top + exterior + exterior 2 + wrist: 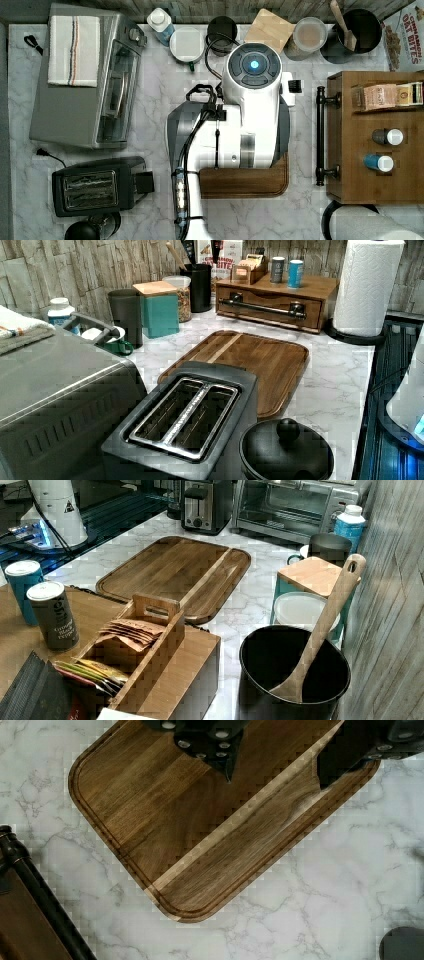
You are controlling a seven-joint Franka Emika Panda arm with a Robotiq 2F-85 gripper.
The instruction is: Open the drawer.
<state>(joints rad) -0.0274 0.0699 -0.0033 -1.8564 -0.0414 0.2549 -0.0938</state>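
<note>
Nothing of the opening is done yet, as far as I can judge. The drawer (270, 307) sits flush in its wooden cabinet (380, 187), its front level with the cabinet face in the left view, and the long black handle (320, 135) stands on its two posts with nothing touching it. In the top view the cabinet lies at the top view's right edge of the marble surface (155, 100), the handle running along the side that faces my arm (252, 107). My end effector (272, 762) hangs above the cutting board (200, 835), well apart from the handle; in the wrist view my two dark fingers (212, 745) are spread wide with the board's bare wood showing between them, so I am released and grasping nothing. That same view catches the handle's bar and one post at the corner, beyond the board's rounded edge and a strip of marble. The whole job is still ahead of me, I reckon: cross the board toward the cabinet, come down to the height of the bar, bring my fingers either side of it, close, and pull straight out away from the cabinet. The two tins (286, 271) on top of the cabinet look unlikely to interfere with a low, level approach.
</note>
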